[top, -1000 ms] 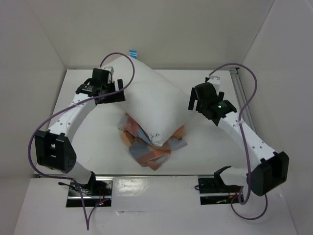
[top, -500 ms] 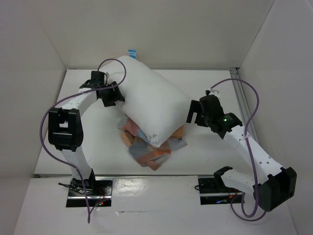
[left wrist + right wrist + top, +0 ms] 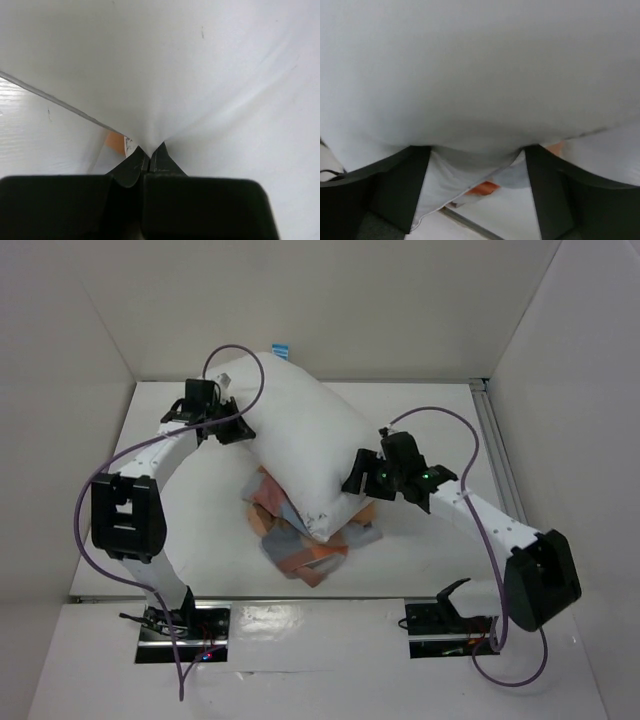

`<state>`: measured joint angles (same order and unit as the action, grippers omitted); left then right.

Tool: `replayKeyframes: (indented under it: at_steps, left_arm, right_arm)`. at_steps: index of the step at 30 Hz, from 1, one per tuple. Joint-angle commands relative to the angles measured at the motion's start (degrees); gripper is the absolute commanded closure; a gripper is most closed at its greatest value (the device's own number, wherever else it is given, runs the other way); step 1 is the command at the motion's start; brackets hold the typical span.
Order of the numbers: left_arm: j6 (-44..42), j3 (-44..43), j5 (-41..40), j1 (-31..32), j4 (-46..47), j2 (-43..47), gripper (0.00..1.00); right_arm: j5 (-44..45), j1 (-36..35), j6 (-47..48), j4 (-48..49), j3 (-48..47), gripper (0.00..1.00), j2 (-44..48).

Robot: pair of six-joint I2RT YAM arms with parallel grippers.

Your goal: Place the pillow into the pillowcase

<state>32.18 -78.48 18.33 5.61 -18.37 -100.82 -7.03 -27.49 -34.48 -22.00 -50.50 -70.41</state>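
Note:
The plump white pillow (image 3: 300,440) lies slantwise across the table's middle, its near end resting on the crumpled checked pillowcase (image 3: 305,550). My left gripper (image 3: 238,430) is at the pillow's far left edge; in the left wrist view the left gripper (image 3: 148,152) is shut, pinching a tent of white pillow (image 3: 200,75) fabric. My right gripper (image 3: 355,480) is pressed against the pillow's right side. In the right wrist view the right gripper (image 3: 476,150) stands open, with the pillow (image 3: 480,75) bulging between its fingers (image 3: 402,185). A bit of the orange pillowcase (image 3: 482,188) shows below.
White walls close in the table at the back and on both sides. A metal rail (image 3: 495,440) runs along the right edge. A small blue tag (image 3: 280,347) sticks out behind the pillow's far end. Purple cables loop over both arms.
The left gripper has closed onto the pillow's left edge. The right arm has swung left up against the pillow's right side, and its jaws have narrowed.

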Motion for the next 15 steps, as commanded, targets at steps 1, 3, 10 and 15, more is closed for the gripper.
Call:
replayKeyframes:
  at_steps: [1, 3, 10, 15]
  left_arm:
    - [-2.5, 0.3, 4.3, 1.0, 0.0, 3.7, 1.00]
    - [-4.1, -0.4, 5.2, 1.6, -1.8, 3.7, 1.00]
    - [-4.8, -3.0, 5.2, 2.1, -3.2, 6.3, 1.00]
    - [-3.5, -7.4, 7.2, 3.3, -3.8, 5.5, 1.00]
  right_arm:
    - [-5.3, -2.5, -1.2, 10.1, -2.9, 0.26, -7.1]
    - [-3.6, -2.5, -1.2, 11.6, -3.5, 0.89, -8.2]
    - [18.4, -2.5, 4.9, 4.6, -17.3, 1.00, -5.0]
    - [28.7, 2.2, 10.8, 1.9, -28.1, 1.00, -8.1]
